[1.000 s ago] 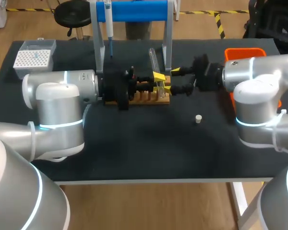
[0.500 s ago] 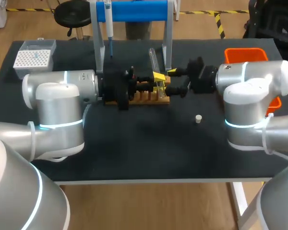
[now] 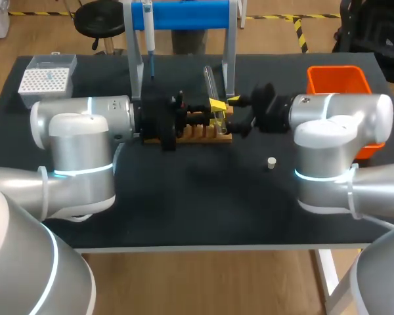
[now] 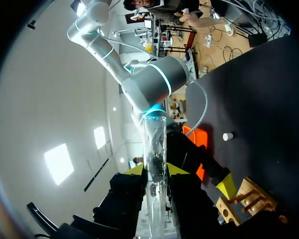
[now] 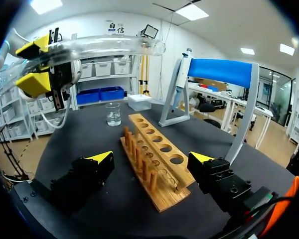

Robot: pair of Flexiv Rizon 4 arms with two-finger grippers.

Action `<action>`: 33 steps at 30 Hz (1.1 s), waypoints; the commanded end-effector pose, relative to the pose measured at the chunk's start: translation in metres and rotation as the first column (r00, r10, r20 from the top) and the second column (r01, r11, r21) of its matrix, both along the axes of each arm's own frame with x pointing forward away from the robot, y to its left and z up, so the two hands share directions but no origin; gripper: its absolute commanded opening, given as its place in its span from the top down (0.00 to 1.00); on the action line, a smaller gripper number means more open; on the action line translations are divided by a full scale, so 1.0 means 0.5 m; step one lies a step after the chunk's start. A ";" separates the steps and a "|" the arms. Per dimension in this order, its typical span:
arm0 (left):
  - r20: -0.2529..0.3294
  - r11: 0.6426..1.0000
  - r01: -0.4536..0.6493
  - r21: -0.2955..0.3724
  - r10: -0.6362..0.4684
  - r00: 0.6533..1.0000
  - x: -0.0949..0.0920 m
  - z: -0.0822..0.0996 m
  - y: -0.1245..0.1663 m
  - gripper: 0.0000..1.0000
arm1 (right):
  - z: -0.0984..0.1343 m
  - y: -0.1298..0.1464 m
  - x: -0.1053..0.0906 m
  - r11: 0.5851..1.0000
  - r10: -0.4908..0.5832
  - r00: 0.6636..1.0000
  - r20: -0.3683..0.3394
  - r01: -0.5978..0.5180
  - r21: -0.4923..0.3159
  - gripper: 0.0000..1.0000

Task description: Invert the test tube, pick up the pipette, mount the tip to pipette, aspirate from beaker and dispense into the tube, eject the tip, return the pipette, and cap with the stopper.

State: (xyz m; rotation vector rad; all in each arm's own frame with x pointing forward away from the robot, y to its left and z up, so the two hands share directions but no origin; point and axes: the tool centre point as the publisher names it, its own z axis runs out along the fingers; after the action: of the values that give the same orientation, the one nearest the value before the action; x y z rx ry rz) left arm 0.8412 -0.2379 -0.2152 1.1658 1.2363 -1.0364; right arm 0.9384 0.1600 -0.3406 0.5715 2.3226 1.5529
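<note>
Your left pincer is clamped on the test tube, with a yellow tip pressed to either side of the glass. In the right wrist view the tube lies roughly level, held up in the air above the wooden rack and clear of it. Its free end points toward the blue stand.

Your right pincer has its fingers spread wide with nothing between them. It hangs just short of the near end of the rack, facing the left pincer across it.

On the dark surface, the rack sits in the middle. The stand rises just behind it with the pipette hanging from its crossbar. The beaker stands on the surface past the far end of the rack, upright, with clear liquid in it. The small pale stopper lies alone in front of the rack, well apart from both pincers. The tip box sits at the far left corner, and the orange bin at the far right, partly behind your right arm.
</note>
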 end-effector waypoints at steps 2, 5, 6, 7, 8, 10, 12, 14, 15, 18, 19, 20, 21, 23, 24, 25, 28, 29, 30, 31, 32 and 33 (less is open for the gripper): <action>0.002 1.000 -0.005 0.000 0.005 1.000 -0.001 0.000 -0.003 1.00 | -0.009 0.013 0.000 0.999 -0.033 0.999 0.019 0.033 -0.008 0.00; 0.002 1.000 -0.005 0.000 0.005 1.000 -0.001 0.000 -0.003 1.00 | -0.011 0.014 0.002 0.999 -0.041 0.999 0.021 0.041 -0.013 0.00; 0.002 1.000 -0.005 0.000 0.005 1.000 -0.001 0.000 -0.003 1.00 | -0.011 0.014 0.002 0.999 -0.041 0.999 0.021 0.041 -0.013 0.00; 0.002 1.000 -0.005 0.000 0.005 1.000 -0.001 0.000 -0.003 1.00 | -0.012 0.015 0.003 0.999 -0.045 0.999 0.020 0.046 -0.015 0.00; 0.002 1.000 -0.005 0.000 0.005 1.000 -0.001 0.000 -0.003 1.00 | -0.013 0.015 0.003 0.999 -0.047 0.999 0.020 0.048 -0.016 0.00; 0.002 1.000 -0.005 0.000 0.005 1.000 -0.001 0.000 -0.003 1.00 | -0.013 0.016 0.004 0.999 -0.051 0.998 0.020 0.052 -0.017 0.00; 0.002 1.000 -0.005 0.000 0.005 1.000 -0.001 0.000 -0.003 1.00 | -0.014 0.016 0.005 0.998 -0.056 0.998 0.022 0.057 -0.020 0.00; 0.002 1.000 -0.005 0.000 0.005 1.000 -0.001 0.000 -0.003 1.00 | -0.015 0.016 0.006 0.998 -0.059 0.998 0.023 0.059 -0.021 0.00; 0.002 1.000 -0.005 0.000 0.005 1.000 -0.001 0.000 -0.003 1.00 | -0.016 0.016 0.006 0.998 -0.060 0.998 0.023 0.061 -0.021 0.00; 0.002 1.000 -0.005 0.000 0.005 1.000 -0.001 0.000 -0.003 1.00 | -0.016 0.016 0.008 0.998 -0.067 0.998 -0.008 0.067 -0.010 0.00; 0.002 1.000 -0.005 0.000 0.005 1.000 -0.001 0.000 -0.003 1.00 | -0.015 0.016 0.008 0.997 -0.071 0.997 0.011 0.071 -0.009 0.00; 0.002 1.000 -0.005 0.000 0.005 1.000 -0.001 0.000 -0.003 1.00 | -0.015 0.016 0.008 0.997 -0.070 0.997 0.018 0.070 -0.013 0.00; 0.002 1.000 -0.005 0.000 0.005 1.000 -0.001 0.000 -0.003 1.00 | -0.014 0.014 0.008 0.997 -0.074 0.997 0.014 0.075 -0.008 0.00; 0.002 1.000 -0.005 0.000 0.005 1.000 -0.001 0.000 -0.003 1.00 | -0.012 0.013 0.007 0.997 -0.077 0.997 0.009 0.077 0.000 0.00; 0.002 1.000 -0.005 0.000 0.005 1.000 -0.001 0.000 -0.003 1.00 | -0.012 0.013 0.007 0.997 -0.077 0.997 0.009 0.077 0.000 0.00; 0.002 1.000 -0.005 0.000 0.005 1.000 -0.001 0.000 -0.003 1.00 | -0.012 0.013 0.007 0.997 -0.077 0.997 0.009 0.077 0.000 0.00; 0.002 1.000 -0.005 0.000 0.005 1.000 -0.001 0.000 -0.003 1.00 | -0.012 0.013 0.007 0.997 -0.077 0.997 0.009 0.077 0.000 0.00; 0.002 1.000 -0.005 0.000 0.005 1.000 -0.001 0.000 -0.003 1.00 | -0.012 0.013 0.007 0.997 -0.077 0.997 0.009 0.077 0.000 0.00; 0.002 1.000 -0.005 0.000 0.005 1.000 -0.001 0.000 -0.003 1.00 | -0.012 0.013 0.007 0.997 -0.077 0.997 0.009 0.077 0.000 0.00; 0.002 1.000 -0.005 0.000 0.005 1.000 -0.001 0.000 -0.003 1.00 | -0.012 0.013 0.007 0.997 -0.077 0.997 0.009 0.077 0.000 0.00; 0.002 1.000 -0.005 0.000 0.005 1.000 -0.001 0.000 -0.003 1.00 | -0.012 0.013 0.007 0.997 -0.077 0.997 0.009 0.077 0.000 0.00; 0.002 1.000 -0.005 0.000 0.005 1.000 -0.001 0.000 -0.003 1.00 | -0.012 0.013 0.007 0.997 -0.077 0.997 0.009 0.077 0.000 0.00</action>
State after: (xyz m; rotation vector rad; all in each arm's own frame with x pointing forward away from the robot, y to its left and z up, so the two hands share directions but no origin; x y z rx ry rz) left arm 0.8412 -0.2379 -0.2152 1.1658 1.2363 -1.0364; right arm 0.9430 0.1666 -0.3458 0.6438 2.2716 1.5165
